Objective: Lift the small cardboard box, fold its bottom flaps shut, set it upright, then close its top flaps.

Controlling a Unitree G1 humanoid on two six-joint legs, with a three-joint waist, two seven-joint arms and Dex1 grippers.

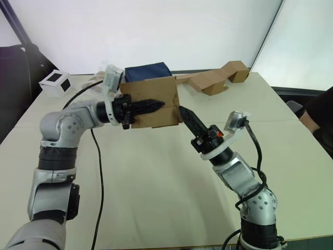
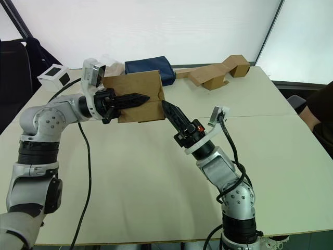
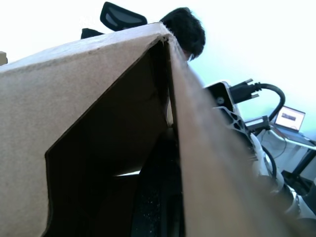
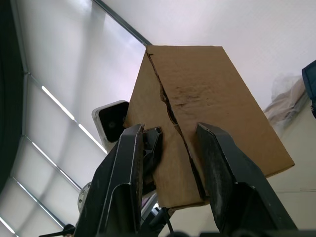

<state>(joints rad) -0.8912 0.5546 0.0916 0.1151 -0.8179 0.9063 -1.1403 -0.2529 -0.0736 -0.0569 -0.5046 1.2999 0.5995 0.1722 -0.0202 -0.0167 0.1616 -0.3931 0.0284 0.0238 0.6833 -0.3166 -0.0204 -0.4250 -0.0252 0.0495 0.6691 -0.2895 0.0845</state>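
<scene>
Above your pale table (image 1: pixel 156 182), the left tool (image 1: pixel 156 105) pinches the small cardboard box (image 1: pixel 153 101) held aloft, while your right tool (image 4: pixel 170 163) stands partly open, its fingers spread across the box's bottom flaps (image 4: pixel 197 94).

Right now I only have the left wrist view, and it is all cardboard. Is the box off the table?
Observer: Yes. The small cardboard box is in the air above the table, gripped by the left hand.
Operator: Where is the right hand?
Observer: The right hand reaches up to the box's lower right corner with its fingers apart.
Operator: How do the flaps look on that end?
Observer: In the right wrist view, two flaps lie folded in and meet along a ragged seam.
</scene>
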